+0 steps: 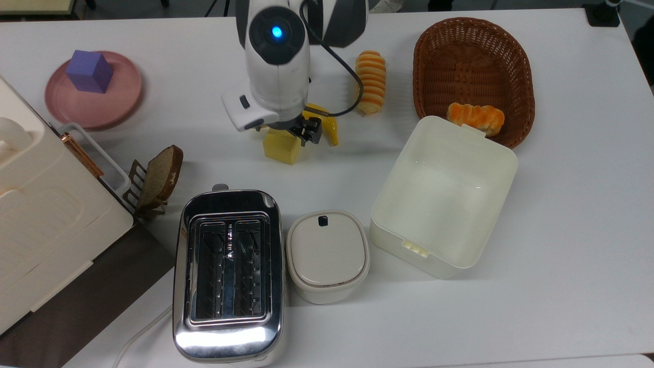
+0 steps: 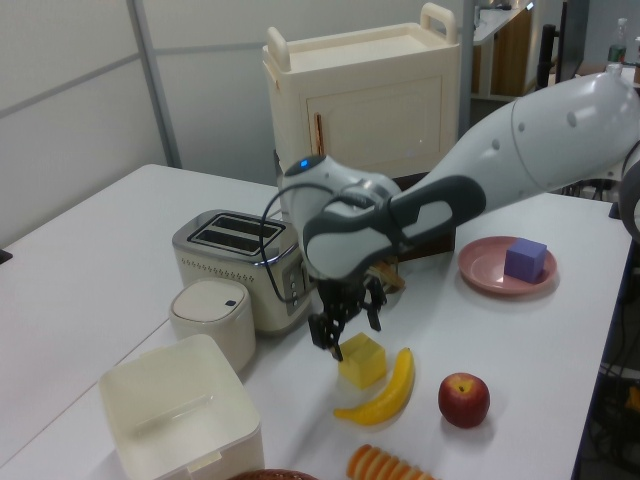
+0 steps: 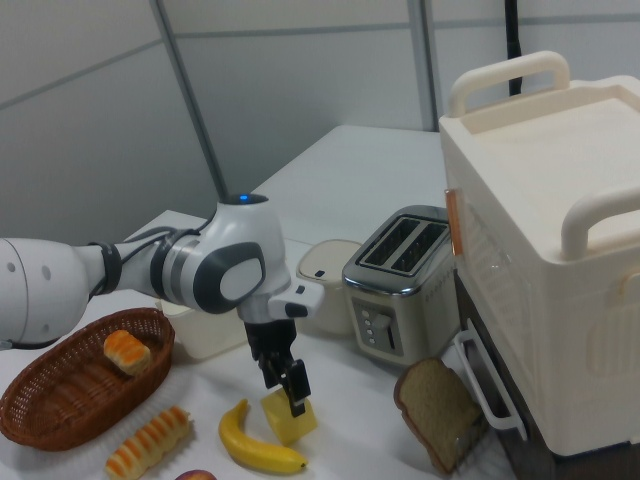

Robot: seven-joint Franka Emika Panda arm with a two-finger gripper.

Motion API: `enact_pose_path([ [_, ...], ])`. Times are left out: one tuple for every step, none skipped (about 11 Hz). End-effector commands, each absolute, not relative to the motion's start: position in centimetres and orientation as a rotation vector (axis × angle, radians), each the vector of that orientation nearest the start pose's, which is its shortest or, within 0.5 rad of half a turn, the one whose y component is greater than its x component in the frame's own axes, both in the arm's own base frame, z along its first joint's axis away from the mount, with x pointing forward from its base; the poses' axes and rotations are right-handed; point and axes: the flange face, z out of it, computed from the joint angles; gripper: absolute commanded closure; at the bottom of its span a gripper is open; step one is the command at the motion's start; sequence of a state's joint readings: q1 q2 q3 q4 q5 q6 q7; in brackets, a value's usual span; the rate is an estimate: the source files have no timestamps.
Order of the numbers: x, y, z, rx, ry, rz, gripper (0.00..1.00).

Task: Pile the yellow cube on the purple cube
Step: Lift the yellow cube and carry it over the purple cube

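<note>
The yellow cube [image 1: 280,148] [image 2: 363,360] [image 3: 291,420] rests on the white table beside a banana. My gripper [image 1: 288,134] [image 2: 348,328] [image 3: 283,385] hangs right over it, open, fingertips [image 1: 310,134] down at about the height of the cube's top and straddling it. In the top view the arm covers only the back edge of the cube's top. The purple cube [image 1: 89,71] [image 2: 525,259] sits on a pink plate [image 1: 120,89] [image 2: 482,268] far off at the top view's left.
A banana [image 1: 331,132] [image 2: 385,390] lies against the cube. Nearby are an apple [image 2: 464,398], a striped roll [image 1: 370,82], a wicker basket [image 1: 472,56], an open white box [image 1: 444,197], a lidded container [image 1: 327,255], a toaster [image 1: 228,271], toast in a rack [image 1: 161,176] and a cream cabinet [image 1: 46,225].
</note>
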State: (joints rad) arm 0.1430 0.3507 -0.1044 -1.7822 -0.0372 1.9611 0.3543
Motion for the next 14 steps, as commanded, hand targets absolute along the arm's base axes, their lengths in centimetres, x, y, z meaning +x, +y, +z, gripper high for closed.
enact_pose_path([
  [61.1,3.0,32.8,-3.239,0.400,0.247,0.00],
  [61.1,3.0,32.3,-3.238,0.402,0.257,0.01],
  [61.1,2.9,32.2,-3.240,0.399,0.260,0.40],
  [61.1,2.8,32.4,-3.238,0.395,0.258,0.81],
  [61.3,2.8,33.0,-3.237,0.396,0.246,1.00],
  [61.2,2.5,33.6,-3.236,0.404,0.241,1.00],
  [61.2,2.0,34.8,-3.231,0.418,0.218,1.00],
  [61.1,1.4,36.0,-3.226,0.437,0.199,1.00],
  [60.8,0.6,37.3,-3.225,0.438,0.206,1.00],
  [60.5,-1.1,39.9,-3.223,0.411,0.232,1.00],
  [60.1,-2.9,41.3,-3.222,0.391,0.270,1.00],
  [59.7,-6.3,43.2,-3.220,0.371,0.280,1.00],
  [59.2,-9.1,43.7,-3.218,0.374,0.291,1.00],
  [58.3,-13.3,44.6,-3.213,0.381,0.277,1.00],
])
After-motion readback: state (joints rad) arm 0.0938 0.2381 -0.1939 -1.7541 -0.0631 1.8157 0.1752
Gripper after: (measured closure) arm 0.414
